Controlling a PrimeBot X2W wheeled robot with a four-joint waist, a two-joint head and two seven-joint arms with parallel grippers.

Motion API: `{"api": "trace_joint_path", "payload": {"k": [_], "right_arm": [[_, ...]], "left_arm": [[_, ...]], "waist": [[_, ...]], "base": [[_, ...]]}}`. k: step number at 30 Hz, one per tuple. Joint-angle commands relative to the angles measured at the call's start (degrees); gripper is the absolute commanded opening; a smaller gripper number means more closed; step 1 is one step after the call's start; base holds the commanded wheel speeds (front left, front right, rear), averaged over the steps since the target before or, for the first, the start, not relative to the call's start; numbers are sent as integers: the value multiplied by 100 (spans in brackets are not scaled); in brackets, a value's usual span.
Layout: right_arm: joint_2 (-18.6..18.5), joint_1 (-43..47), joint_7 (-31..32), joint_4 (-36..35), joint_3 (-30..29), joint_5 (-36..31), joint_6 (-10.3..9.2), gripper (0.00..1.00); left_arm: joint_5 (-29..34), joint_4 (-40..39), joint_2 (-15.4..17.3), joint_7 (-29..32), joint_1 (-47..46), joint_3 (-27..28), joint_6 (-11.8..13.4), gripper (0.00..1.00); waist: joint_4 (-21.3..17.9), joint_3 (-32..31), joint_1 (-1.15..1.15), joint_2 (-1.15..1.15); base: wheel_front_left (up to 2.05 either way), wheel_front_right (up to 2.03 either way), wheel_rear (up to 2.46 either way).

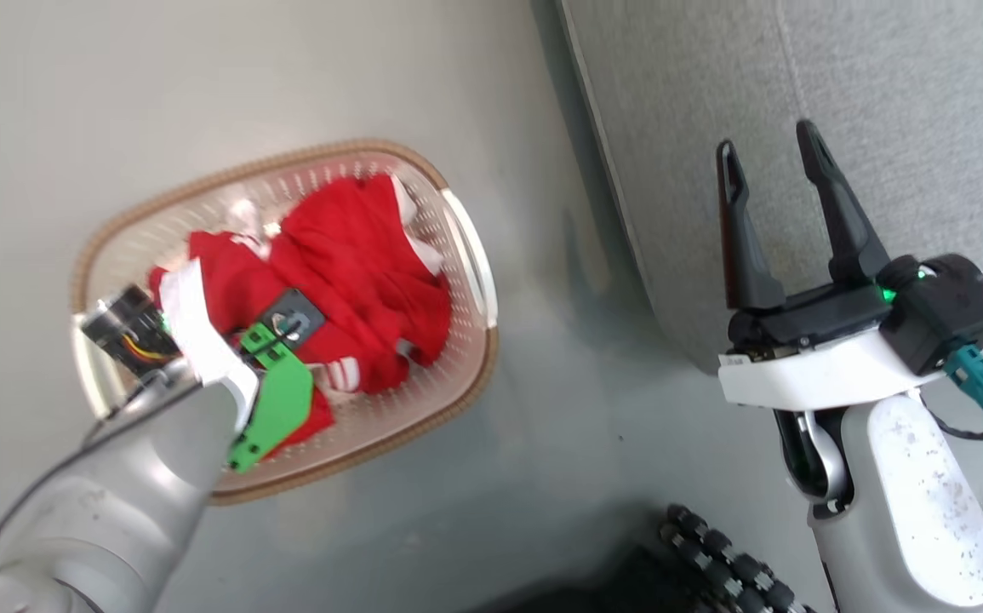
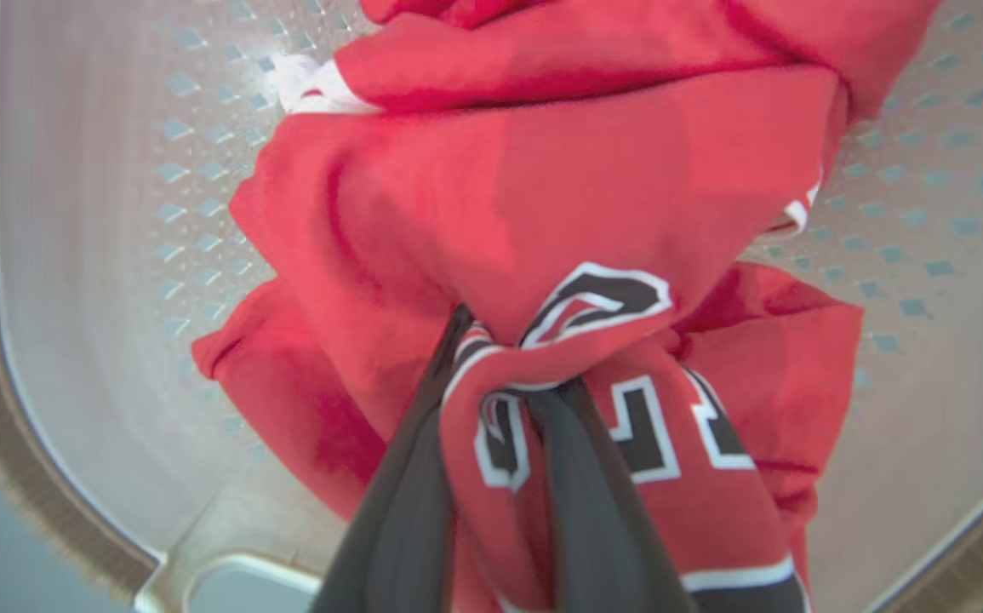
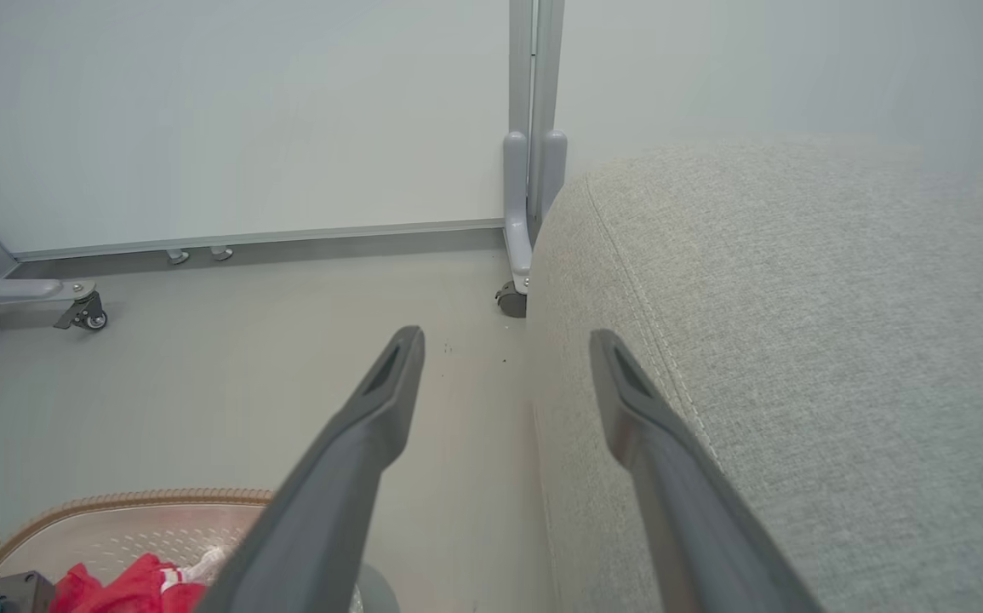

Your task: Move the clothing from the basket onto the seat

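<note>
One fold of clothing (image 2: 542, 170) pinched in left claw (image 2: 504, 358), clamped tight | remainder heaped in basket (image 1: 457, 400) on floor (image 1: 202, 85) beside seat (image 1: 797, 85) | right claw (image 1: 776, 162) spread wide, empty | advise: lift straight up, clear of basket, watch for snagged second garment.

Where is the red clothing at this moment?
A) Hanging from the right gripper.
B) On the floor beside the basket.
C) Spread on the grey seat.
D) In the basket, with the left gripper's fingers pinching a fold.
D: the left wrist view shows the left gripper with its fingers closed on a printed fold of the clothing, which lies inside the basket.
</note>
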Motion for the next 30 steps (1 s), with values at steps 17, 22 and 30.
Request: {"api": "trace_joint_path", "payload": {"k": [17, 22, 30], "right_arm": [[-18, 1000, -18, 303, -29, -366, 0, 100], [-17, 1344, -18, 369, -45, -408, 0, 100], [-16, 1826, -18, 388, -19, -482, 0, 100]], "left_arm": [[-1054, -82, -502, -1933, 1034, 892, 571, 0], [-1218, -505, -519, -2067, 1326, 1157, 708, 0], [-1173, -2578, -97, -2061, 2178, 2232, 1062, 0]], "waist": [[1188, -2928, 0, 0], [1324, -3435, 0, 0], [1405, -4050, 0, 0]], "base": [[0, 0, 0], [0, 0, 0], [0, 0, 0]]}}
